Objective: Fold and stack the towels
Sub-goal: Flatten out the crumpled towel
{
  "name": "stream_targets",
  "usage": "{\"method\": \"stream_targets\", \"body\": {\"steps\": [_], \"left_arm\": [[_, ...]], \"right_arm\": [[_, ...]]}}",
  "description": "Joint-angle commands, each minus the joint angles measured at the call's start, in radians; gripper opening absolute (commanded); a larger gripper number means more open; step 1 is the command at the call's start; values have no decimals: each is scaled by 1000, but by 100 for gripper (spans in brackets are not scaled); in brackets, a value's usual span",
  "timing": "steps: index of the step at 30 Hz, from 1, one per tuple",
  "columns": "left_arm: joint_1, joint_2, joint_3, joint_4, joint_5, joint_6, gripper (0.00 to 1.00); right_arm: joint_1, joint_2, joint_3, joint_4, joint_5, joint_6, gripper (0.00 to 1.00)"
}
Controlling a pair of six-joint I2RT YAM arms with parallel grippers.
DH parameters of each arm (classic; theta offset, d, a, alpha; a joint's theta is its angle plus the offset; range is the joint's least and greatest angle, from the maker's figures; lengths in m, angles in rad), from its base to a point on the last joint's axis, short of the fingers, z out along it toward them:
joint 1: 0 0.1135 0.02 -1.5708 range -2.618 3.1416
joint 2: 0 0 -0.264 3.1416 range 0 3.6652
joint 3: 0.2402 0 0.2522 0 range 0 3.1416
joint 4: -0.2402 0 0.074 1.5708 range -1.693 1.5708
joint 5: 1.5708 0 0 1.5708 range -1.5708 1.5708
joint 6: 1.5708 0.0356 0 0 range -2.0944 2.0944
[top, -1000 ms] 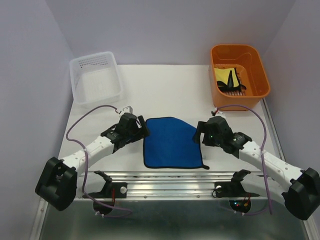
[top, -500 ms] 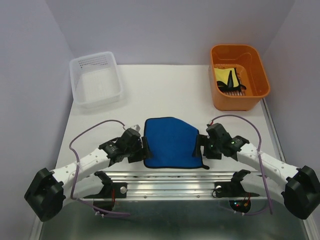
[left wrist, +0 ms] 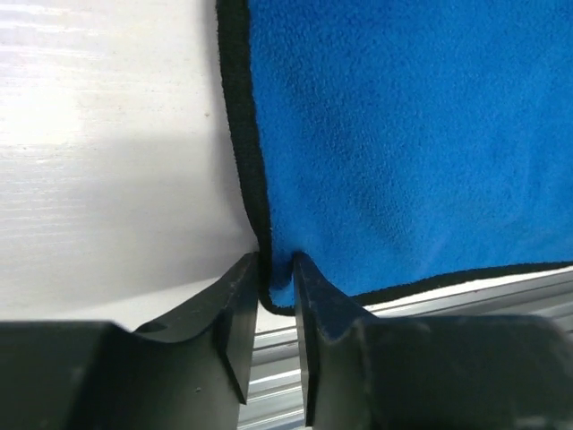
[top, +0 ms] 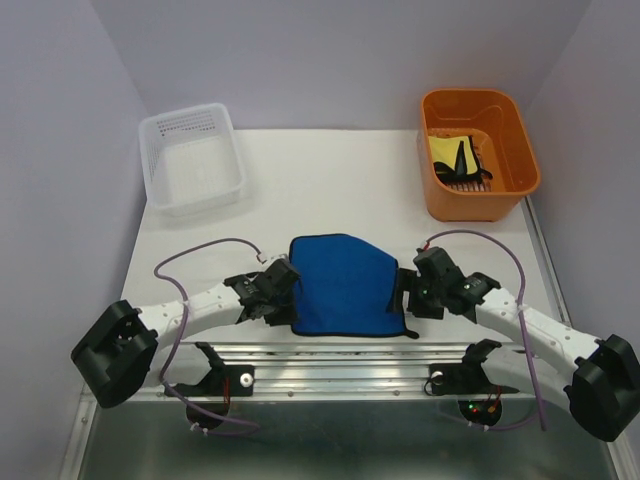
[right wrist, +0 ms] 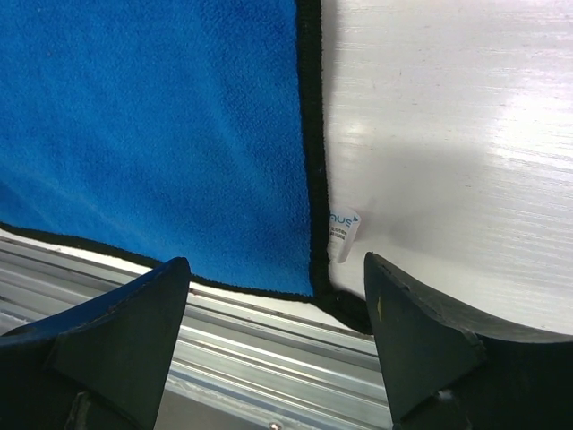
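A blue towel [top: 345, 285] with dark edging lies flat near the table's front edge, between my two arms. My left gripper [top: 284, 300] is at its near left corner; in the left wrist view the jaws of this gripper [left wrist: 276, 262] stand narrow, pinching the blue towel [left wrist: 403, 134] at that corner's edge. My right gripper [top: 406, 296] is at the near right corner. Seen from the right wrist, it [right wrist: 276, 262] is open wide, straddling the corner of the blue towel [right wrist: 152, 134] and its white label [right wrist: 342, 233]. A yellow towel [top: 447, 146] lies in the orange bin with a dark cloth [top: 461, 160] on it.
The orange bin [top: 470, 205] stands at the back right, a white mesh basket [top: 152, 135] at the back left. An aluminium rail [top: 340, 352] runs along the table's front edge, just below the towel's near hem.
Both grippers moved toward the front edge to the towel's near corners. The left jaws have narrowed onto the left corner; the right jaws stayed wide.
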Motion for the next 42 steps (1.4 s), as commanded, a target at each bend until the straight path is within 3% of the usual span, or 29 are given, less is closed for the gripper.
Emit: {"method": "stream_targets", "body": {"steps": [1,3,4,5,13,25,27,31,32,37,42], "left_arm": [[-31,63,22,-50,-109,-29,31],[-38,93,35,-61,-149,-37,22],[-46,103,45,-65,-160,-38,8],[-51,110,52,-71,-187,-40,0],[-57,117,75,-107,-223,-47,0],[-55,49,60,-102,-218,-35,0],[-55,52,54,-88,-193,-31,0],[-55,49,36,-62,-166,-28,0],[-55,44,34,-64,-166,-28,0],[-55,-26,48,-59,-163,-17,0],[-57,-118,114,-53,-159,29,0]], "right_arm": [[12,-16,-7,-18,49,12,82],[25,3,-2,-24,57,20,82],[31,15,-1,-27,108,27,81],[48,29,1,-27,112,27,81],[237,133,102,-117,290,70,76],[311,185,68,-96,238,83,58],[312,199,48,-64,201,86,54],[312,228,30,-28,190,101,35],[312,228,28,-32,196,106,26],[311,144,25,22,196,96,1],[311,-20,70,82,182,43,1]]}}
